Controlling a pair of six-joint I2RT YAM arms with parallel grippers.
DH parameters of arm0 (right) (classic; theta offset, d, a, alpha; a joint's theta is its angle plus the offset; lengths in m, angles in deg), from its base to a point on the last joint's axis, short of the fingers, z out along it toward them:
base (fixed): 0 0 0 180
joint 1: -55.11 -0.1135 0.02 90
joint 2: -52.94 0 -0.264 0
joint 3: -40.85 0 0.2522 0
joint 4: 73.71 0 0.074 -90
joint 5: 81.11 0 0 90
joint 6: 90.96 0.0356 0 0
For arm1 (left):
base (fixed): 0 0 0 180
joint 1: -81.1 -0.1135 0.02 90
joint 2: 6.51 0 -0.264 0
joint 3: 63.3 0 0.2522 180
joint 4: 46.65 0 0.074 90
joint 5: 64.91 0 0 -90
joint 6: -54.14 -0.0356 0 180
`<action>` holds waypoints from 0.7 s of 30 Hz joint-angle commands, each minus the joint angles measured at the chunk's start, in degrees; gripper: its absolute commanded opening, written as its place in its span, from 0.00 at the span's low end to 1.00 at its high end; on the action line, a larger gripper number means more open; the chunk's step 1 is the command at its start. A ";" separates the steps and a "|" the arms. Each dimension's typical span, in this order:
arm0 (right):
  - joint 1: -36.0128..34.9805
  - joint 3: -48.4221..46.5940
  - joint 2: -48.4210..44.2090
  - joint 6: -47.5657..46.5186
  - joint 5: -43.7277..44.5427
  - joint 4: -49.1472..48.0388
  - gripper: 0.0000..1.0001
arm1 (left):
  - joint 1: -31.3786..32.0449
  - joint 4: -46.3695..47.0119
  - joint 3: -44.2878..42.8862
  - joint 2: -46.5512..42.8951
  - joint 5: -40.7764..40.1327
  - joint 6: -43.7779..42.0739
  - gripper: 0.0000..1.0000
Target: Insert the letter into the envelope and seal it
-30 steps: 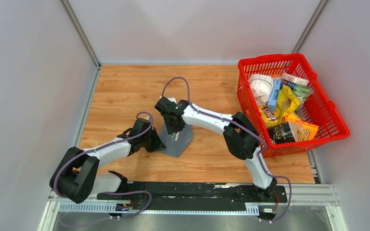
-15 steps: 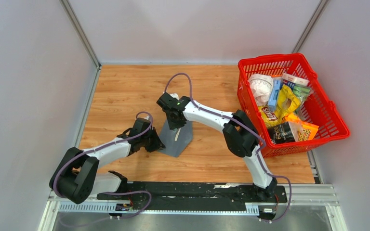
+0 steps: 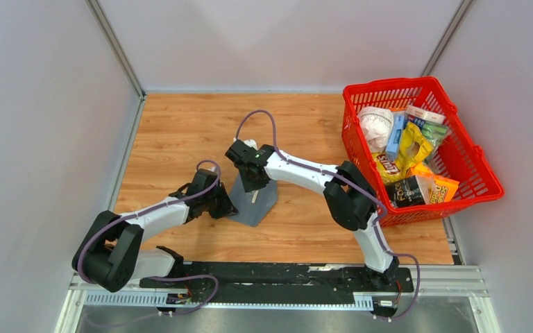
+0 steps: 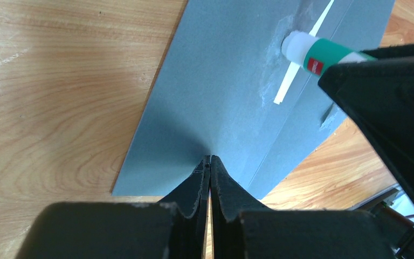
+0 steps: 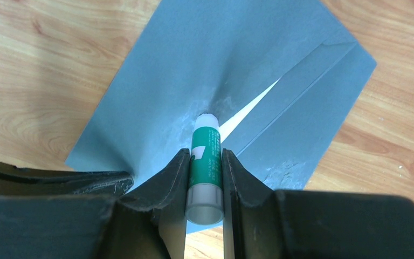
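Left wrist: gripper [image 4: 210,163] on envelope [image 4: 221,81] near edge

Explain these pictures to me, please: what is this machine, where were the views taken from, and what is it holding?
These are two robot arms mounted on a metal rail along the edge of a wooden table. The wide picture looks down from above: the left arm on the left, the right arm on the right. The other two come from a camera on each wrist, looking along its tool. A dark grey envelope lies on the wood. The right tool clamps a green glue stick, its white tip touching the envelope beside a pale strip. The left tool is shut, its tips on the envelope, apparently steadying it. A red basket of snack packets stands at the right.
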State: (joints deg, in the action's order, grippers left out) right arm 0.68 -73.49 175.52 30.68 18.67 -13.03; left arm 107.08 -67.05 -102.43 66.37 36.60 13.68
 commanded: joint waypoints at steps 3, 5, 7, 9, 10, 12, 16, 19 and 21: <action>-2.25 2.84 -2.96 0.97 -1.61 0.37 0.00 | -0.23 -4.71 -0.04 2.18 -3.16 -2.43 0.07; -2.34 3.19 -3.40 1.14 -2.39 0.37 0.00 | -0.31 -4.53 -0.04 2.18 -2.98 -2.34 0.07; -2.43 3.45 -3.40 1.32 -3.10 0.19 0.00 | -0.40 -4.53 -0.04 2.18 -3.07 -2.34 0.08; -2.69 3.46 -3.49 1.41 -3.45 0.28 0.00 | -0.31 -4.53 -0.12 2.09 -3.07 -2.34 0.07; -2.78 3.54 -3.49 1.41 -3.63 0.46 0.00 | -0.40 -4.62 -0.21 2.18 -3.16 -2.34 0.07; -2.87 3.63 -3.49 1.50 -4.06 0.54 0.00 | -0.31 -4.70 -0.21 2.18 -3.16 -2.34 0.07; -2.96 3.72 -3.58 1.76 -5.56 0.10 0.00 | -0.40 -4.70 -0.30 2.18 -2.98 -2.34 0.07; -3.40 3.55 -3.32 1.85 -5.91 0.28 0.00 | -0.31 -4.70 -0.30 2.18 -3.07 -2.34 0.07; -3.66 3.46 -3.14 1.76 -5.56 0.46 0.00 | -0.40 -4.70 -0.30 2.18 -3.07 -2.34 0.07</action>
State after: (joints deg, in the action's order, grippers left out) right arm -1.60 -70.56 173.58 31.38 15.21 -13.51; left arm 106.97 -67.77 -103.04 66.91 36.78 13.64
